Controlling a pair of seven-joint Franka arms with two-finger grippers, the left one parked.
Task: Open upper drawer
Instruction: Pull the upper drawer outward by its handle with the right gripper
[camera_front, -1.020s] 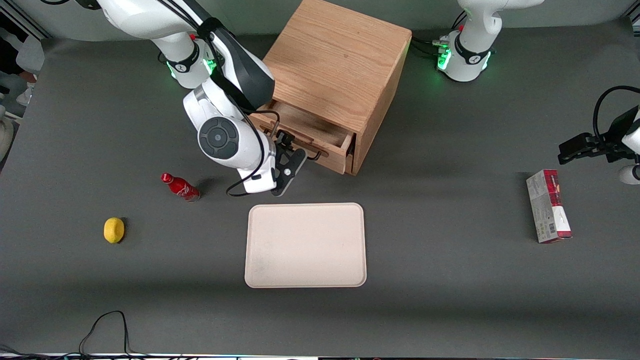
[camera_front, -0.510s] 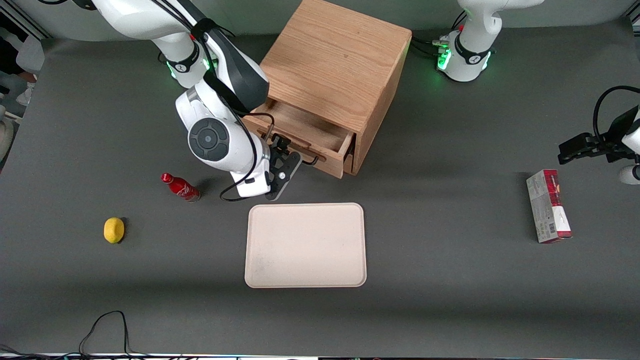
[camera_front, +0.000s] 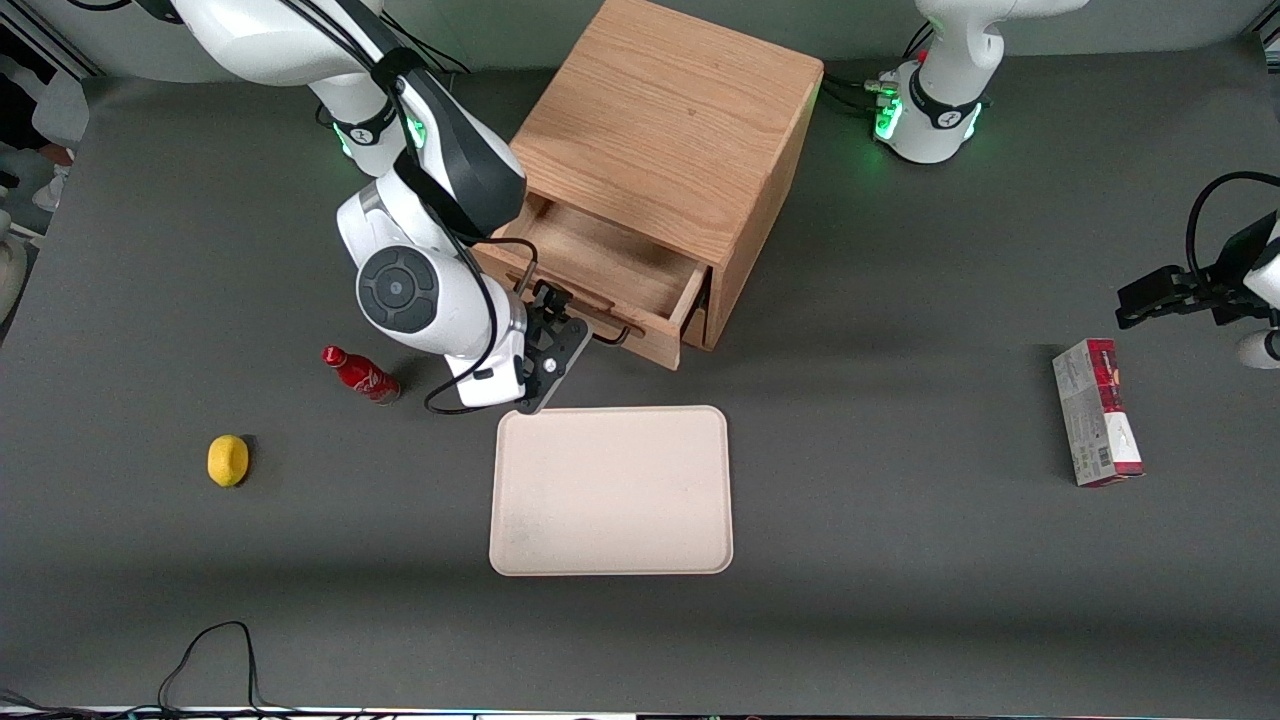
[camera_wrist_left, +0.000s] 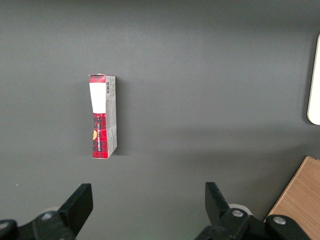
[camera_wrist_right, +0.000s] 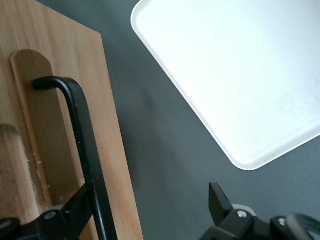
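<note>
end effector (camera_front: 562, 322) at upper drawer (camera_front: 600, 270), tray (camera_front: 611, 490) nearby

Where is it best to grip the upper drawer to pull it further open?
Grip the black wire handle on the upper drawer, coming from in front: the bar stands off the wood, leaving room for a finger. The gripper is already there.

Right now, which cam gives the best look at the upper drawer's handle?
Right wrist view: the black handle fills the frame close up, running across the upper drawer front, with the gripper straddling it. In the front view the handle is mostly hidden by the wrist; only one end shows. The left wrist view doesn't show it.
</note>
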